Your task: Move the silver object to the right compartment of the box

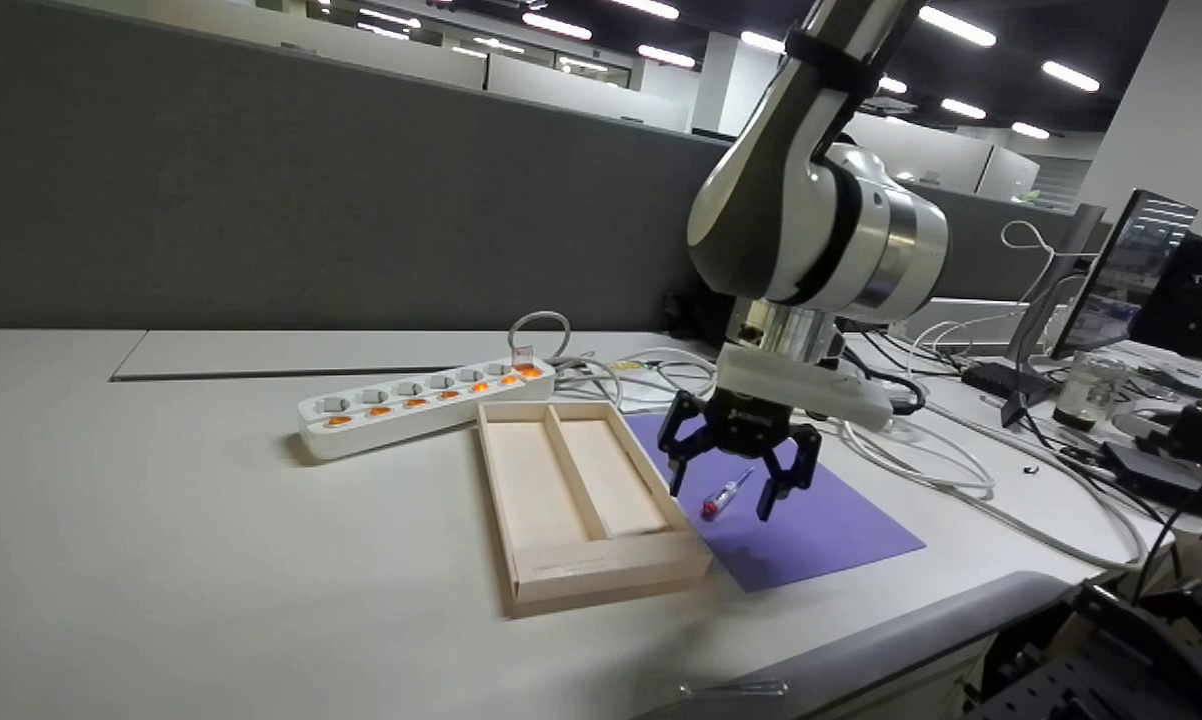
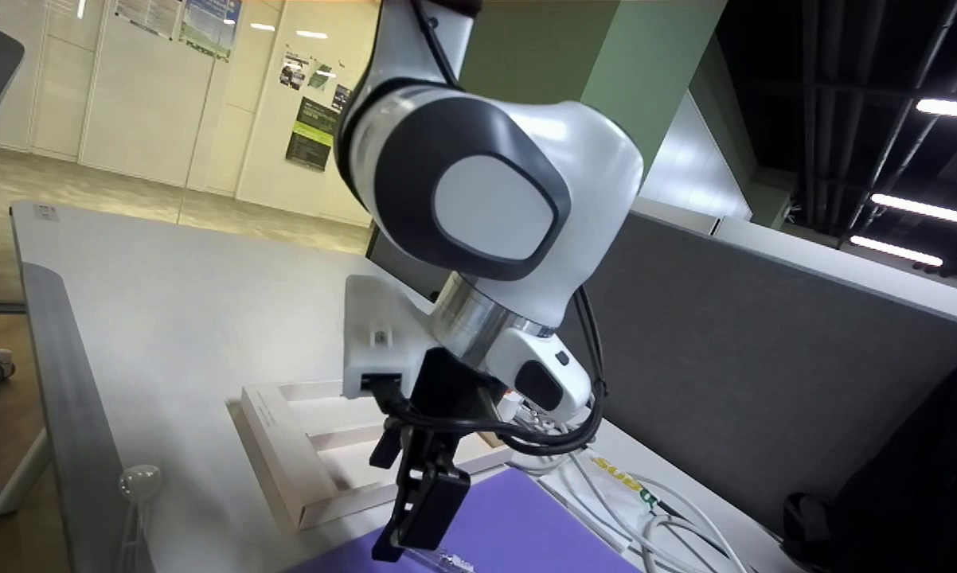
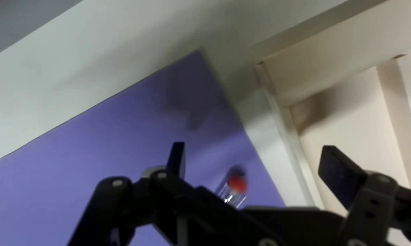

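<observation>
— Item 1, your gripper (image 1: pixel 719 502)?
— Spread wide, holding nothing, above the purple sheet (image 1: pixel 831 525).
— Item 2, your silver object (image 1: pixel 729 491)?
— Red-ended, clear-handled; on the sheet.
— Item 3, your box (image 1: pixel 611 566)?
— Light wood, 2 compartments (image 1: pixel 616 485); just beside the sheet.

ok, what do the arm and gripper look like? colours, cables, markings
Arm: rounded white shells, dark bands, a dark joint cap with a pale grey centre, shiny metal collar lower down. Gripper: black, two angular linked fingers, faint lettering too small to read. Black cables loop near it; a whitish block sits just above.
</observation>
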Robot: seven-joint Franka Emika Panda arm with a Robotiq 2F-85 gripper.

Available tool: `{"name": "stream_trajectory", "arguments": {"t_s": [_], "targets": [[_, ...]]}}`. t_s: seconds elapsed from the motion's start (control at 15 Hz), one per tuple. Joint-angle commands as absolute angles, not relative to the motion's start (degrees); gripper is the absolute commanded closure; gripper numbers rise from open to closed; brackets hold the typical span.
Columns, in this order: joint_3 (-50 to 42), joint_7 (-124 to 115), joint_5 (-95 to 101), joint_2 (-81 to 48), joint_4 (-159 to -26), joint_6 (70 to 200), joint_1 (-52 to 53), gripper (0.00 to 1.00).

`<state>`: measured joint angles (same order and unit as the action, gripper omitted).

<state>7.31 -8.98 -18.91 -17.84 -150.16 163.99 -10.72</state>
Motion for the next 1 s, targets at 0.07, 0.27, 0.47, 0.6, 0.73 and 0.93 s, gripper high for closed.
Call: {"name": "stream_trajectory", "arguments": {"t_s": [0.07, 0.27, 0.47, 0.6, 0.73, 0.93], "targets": [[5.6, -4.6, -22.7, -17.2, -148.4, 162.0, -11.7, 0.00], [2.8, -6.6, -20.8, -18.3, -147.7, 163.2, -9.8, 0.00], [1.2, -7.4, -20.1, -19.0, -147.3, 163.6, -8.5, 0.00], [0.3, -7.8, -19.7, -19.4, -146.9, 163.8, -7.7, 0.00], [-0.4, -8.0, -19.5, -20.1, -146.3, 164.0, -7.1, 0.00], [-1.8, -8.6, -18.5, -21.5, -145.3, 164.3, -6.2, 0.00]]}}
